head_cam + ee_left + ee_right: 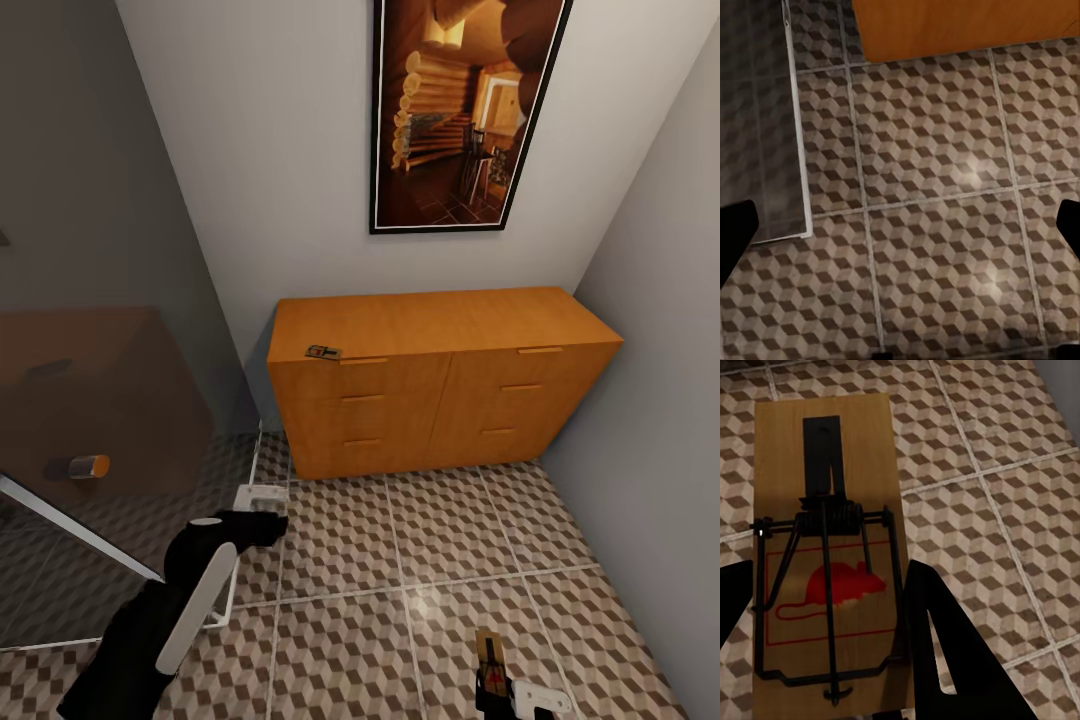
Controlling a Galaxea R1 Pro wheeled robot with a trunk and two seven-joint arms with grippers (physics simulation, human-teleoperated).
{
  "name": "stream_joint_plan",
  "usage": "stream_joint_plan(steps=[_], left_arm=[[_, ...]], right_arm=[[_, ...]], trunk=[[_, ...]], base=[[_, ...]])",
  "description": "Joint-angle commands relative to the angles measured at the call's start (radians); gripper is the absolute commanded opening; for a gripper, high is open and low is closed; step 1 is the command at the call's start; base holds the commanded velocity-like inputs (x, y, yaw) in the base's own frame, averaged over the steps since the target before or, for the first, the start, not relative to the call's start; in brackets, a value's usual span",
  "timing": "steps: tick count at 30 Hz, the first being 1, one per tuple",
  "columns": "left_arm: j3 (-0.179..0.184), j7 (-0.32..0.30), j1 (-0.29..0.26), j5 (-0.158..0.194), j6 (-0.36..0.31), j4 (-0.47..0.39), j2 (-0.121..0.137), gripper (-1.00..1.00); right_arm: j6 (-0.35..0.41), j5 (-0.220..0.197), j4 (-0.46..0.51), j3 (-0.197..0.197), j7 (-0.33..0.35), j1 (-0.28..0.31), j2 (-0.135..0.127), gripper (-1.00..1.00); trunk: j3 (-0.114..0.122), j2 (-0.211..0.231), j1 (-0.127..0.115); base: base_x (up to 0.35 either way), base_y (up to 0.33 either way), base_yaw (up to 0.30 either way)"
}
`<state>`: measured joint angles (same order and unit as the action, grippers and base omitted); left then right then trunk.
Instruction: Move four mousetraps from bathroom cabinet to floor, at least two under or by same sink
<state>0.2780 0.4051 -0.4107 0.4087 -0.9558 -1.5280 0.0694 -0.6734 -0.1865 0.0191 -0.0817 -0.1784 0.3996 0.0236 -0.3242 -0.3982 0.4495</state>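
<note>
mousetrap is riding clamped in the right fingers above the bathroom floor, left fingers hanging open and empty; it wants lowering flat before releasing, another waiting on the cabinet.

Open tiled floor before the cabinet: passable. Cabinet front blocks the far side; glass shower panel and its white frame bound the left; grey wall bounds the right. Cabinet top free apart from one mousetrap at its front left edge.
</note>
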Motion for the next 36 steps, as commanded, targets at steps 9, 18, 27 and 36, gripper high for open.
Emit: stream_joint_plan(steps=[9,18,27,36], left_arm=[[-0.007,0.012,-0.108,0.011,-0.047,-0.019,-0.004,1.0],[-0.009,0.012,-0.346,0.014,-0.056,0.069,-0.021,1.0],[-0.011,0.012,-0.675,0.015,-0.055,0.312,-0.07,1.0],[-0.011,0.01,-0.792,0.014,-0.057,0.392,-0.076,1.0]], right_arm=[[-0.004,-0.009,-0.001,-0.009,-0.003,0.001,0.0,-1.0],[-0.003,-0.008,-0.001,-0.01,-0.002,0.001,0.001,-1.0],[-0.003,-0.008,-0.001,-0.01,-0.001,0.001,0.001,-1.0],[-0.004,-0.008,-0.001,-0.01,-0.001,0.001,0.001,-1.0]], trunk=[[-0.002,-0.002,0.001],[-0.002,-0.002,0.001],[-0.002,-0.002,0.001],[-0.002,-0.002,0.001]], base=[[0.0,0.0,0.0],[0.0,0.0,0.0],[0.0,0.0,0.0],[0.0,0.0,0.0]])
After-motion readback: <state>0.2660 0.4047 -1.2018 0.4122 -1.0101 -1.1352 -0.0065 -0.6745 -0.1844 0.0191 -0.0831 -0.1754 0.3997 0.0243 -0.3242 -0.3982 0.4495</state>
